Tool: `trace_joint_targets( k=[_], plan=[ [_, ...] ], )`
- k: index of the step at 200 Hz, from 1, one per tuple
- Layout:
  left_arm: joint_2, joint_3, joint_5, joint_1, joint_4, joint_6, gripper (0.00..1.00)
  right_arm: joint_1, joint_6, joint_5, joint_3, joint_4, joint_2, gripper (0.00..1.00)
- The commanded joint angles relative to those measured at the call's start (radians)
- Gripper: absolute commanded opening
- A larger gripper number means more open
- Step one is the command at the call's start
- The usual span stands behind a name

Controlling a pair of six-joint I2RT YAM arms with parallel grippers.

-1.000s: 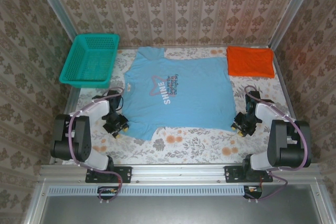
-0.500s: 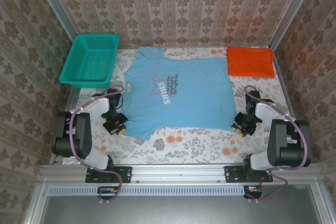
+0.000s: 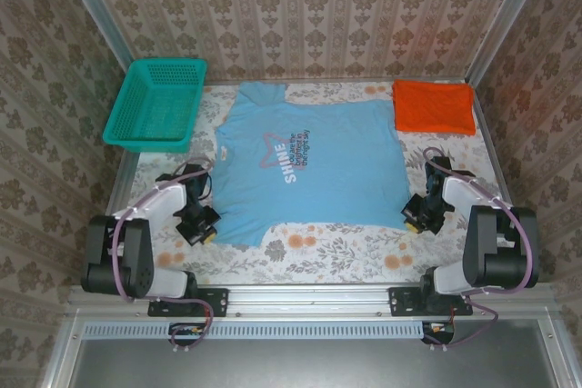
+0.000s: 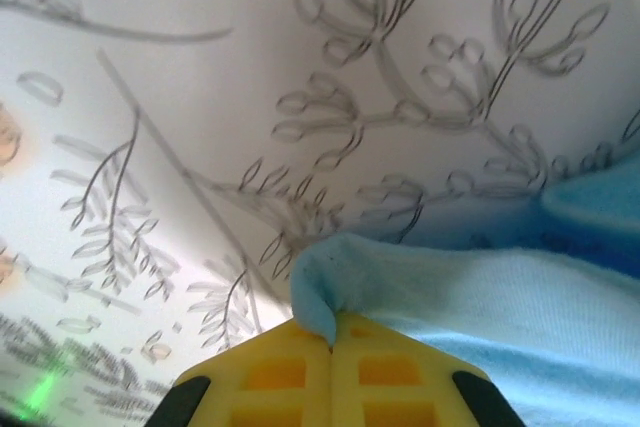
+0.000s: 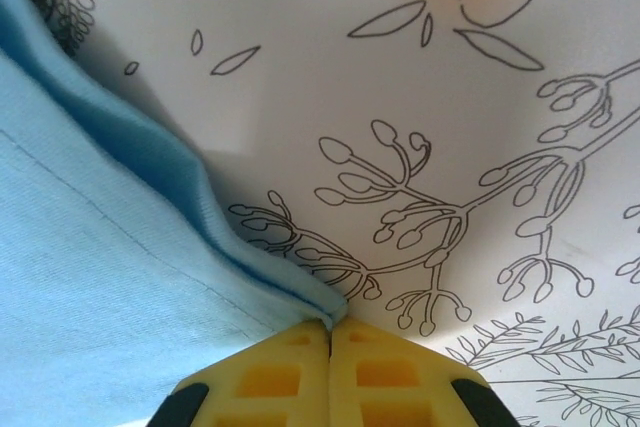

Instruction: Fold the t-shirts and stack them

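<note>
The light blue t-shirt point(image 3: 305, 165) is shown spread flat, print up, at the middle of the worktop point(image 3: 346, 247); the orange t-shirt point(image 3: 434, 106), folded, lies apart at the far right corner. The left tool point(image 4: 331, 347) is clamped on the near sleeve's end, and the right tool point(image 5: 329, 332) on the near right hem corner. The cloth is judged light, limp and apt to slip. The doubled sleeve end and hem corner are taken as the surest holds, to be lifted evenly.
</note>
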Motion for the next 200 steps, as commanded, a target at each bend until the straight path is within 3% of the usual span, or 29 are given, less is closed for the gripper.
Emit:
trace_joint_targets(
  k=[1, 48, 82, 106, 149, 200],
  plan=[
    [-0.060, -0.002, -0.021, -0.015, -0.110, -0.034, 0.00, 0.010, -0.021, 0.007, -0.030, 0.138, 0.055, 0.00],
    [-0.165, -0.011, 0.008, -0.084, -0.221, -0.084, 0.00, 0.009, -0.019, -0.016, -0.034, 0.099, 0.014, 0.00],
    [-0.221, -0.014, 0.027, -0.111, -0.289, -0.103, 0.00, 0.009, -0.001, -0.026, -0.053, 0.067, -0.097, 0.00],
    [-0.216, 0.079, 0.006, -0.106, -0.339, -0.072, 0.00, 0.009, 0.009, -0.031, -0.021, 0.043, -0.151, 0.00],
    [-0.028, 0.407, -0.050, -0.084, -0.401, 0.014, 0.00, 0.009, 0.023, -0.049, 0.141, 0.023, -0.111, 0.00],
    [0.297, 0.790, -0.015, -0.031, -0.407, 0.135, 0.00, 0.009, 0.013, -0.045, 0.384, -0.001, 0.100, 0.00]
  ],
)
